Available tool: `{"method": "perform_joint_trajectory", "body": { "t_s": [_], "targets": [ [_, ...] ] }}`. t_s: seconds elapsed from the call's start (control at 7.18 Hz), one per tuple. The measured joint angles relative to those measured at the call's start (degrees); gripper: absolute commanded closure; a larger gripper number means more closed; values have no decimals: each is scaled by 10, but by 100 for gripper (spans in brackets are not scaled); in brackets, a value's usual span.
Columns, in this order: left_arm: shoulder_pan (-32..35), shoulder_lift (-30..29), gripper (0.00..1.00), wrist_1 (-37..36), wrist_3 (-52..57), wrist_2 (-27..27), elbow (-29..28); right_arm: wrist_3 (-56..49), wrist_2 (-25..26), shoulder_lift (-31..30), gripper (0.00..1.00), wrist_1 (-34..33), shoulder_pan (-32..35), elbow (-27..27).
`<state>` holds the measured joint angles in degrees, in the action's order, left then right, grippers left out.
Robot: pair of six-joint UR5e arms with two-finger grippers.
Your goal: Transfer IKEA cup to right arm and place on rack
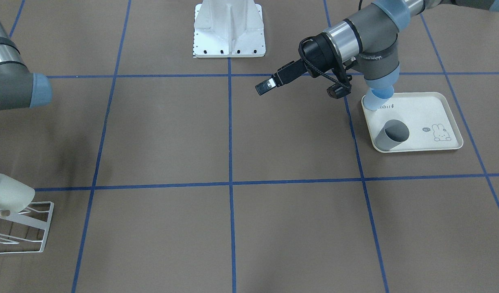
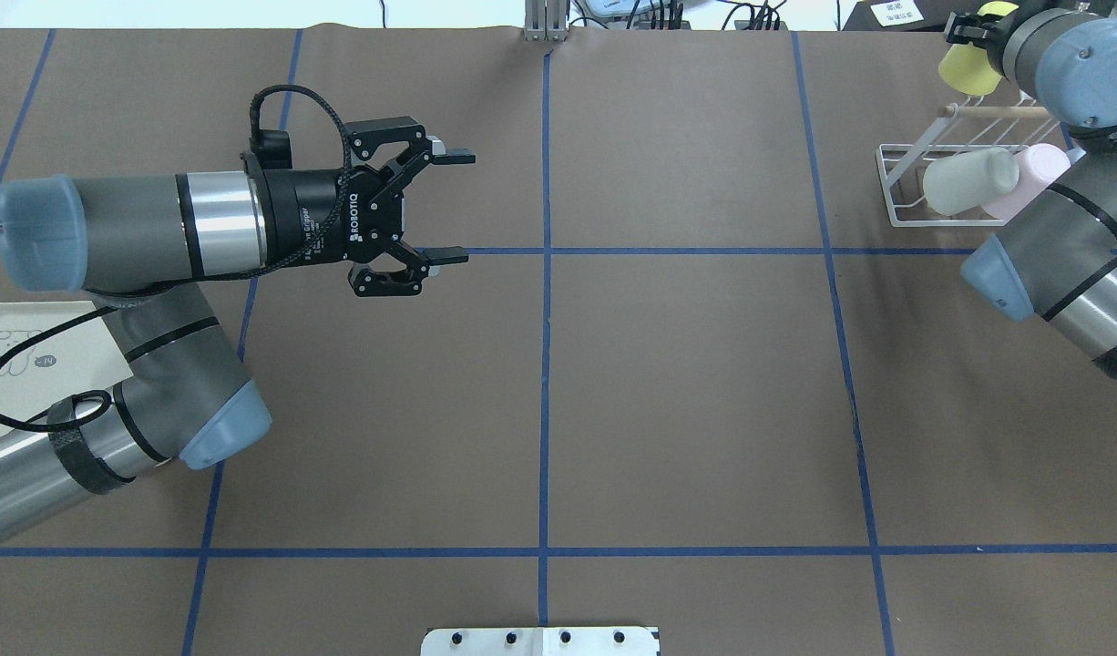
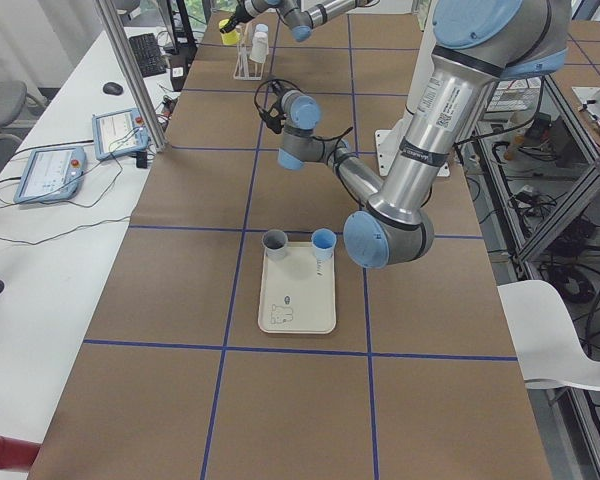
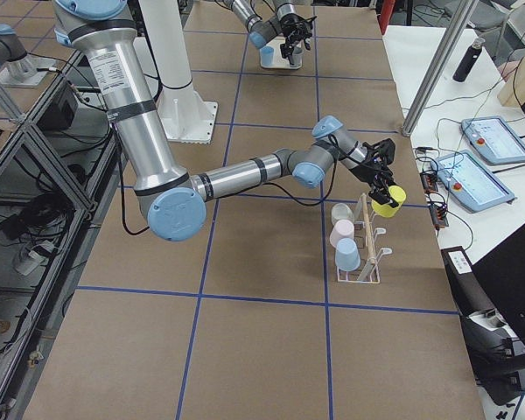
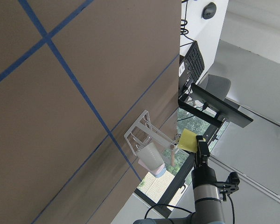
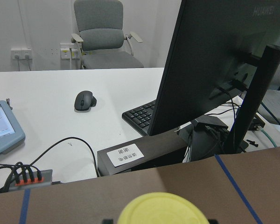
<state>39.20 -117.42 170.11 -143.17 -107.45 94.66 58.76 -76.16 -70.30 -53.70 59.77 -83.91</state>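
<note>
overhead exterior: the yellow cup (image 2: 967,71) sits clamped in the right tool (image 4: 381,179), just beside the dowel (image 2: 996,111) end of the rack (image 2: 889,187). a white cup (image 2: 968,180) and pink cup (image 2: 1041,169) lie on the rack. well apart from the rack, the left tool (image 2: 458,208) gapes wide and empty over the tabletop (image 2: 686,383).

Yellow cup (image 4: 389,203) in black R gripper (image 4: 383,184). Beneath it, rack (image 2: 896,187): white wire, pale wood dowel (image 2: 996,111), w/ cream cup (image 2: 968,180), pink cup (image 2: 1046,164), pale-blue cup (image 4: 347,255). L gripper (image 2: 460,208) black, white lettering. Tray (image 1: 420,118) behind it: cream, rabbit print; grey cup (image 1: 392,136), blue cup (image 1: 373,99). Table (image 1: 164,130) brown, blue tape grid (image 1: 230,122). R arm (image 4: 245,171), L arm (image 2: 130,228): grey/silver, lt-blue caps.
</note>
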Motion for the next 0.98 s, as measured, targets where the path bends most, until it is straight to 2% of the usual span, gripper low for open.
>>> {"method": "perform_joint_trajectory", "body": {
  "t_s": [0.28,0.42,0.56,0.7,0.98],
  "targets": [
    [0,0,0,0,0,0,-1,1,1,-8,21,0,-2,1],
    [0,0,0,0,0,0,-1,2,1,-11,8,0,-4,1],
    [1,0,0,0,7,-1,-2,3,2,-13,8,0,-8,0],
    [4,9,0,0,31,-4,0,5,2,-13,2,0,-12,-1],
    [17,53,0,1,117,-12,7,18,0,-17,2,6,-13,-18]
  ]
}}
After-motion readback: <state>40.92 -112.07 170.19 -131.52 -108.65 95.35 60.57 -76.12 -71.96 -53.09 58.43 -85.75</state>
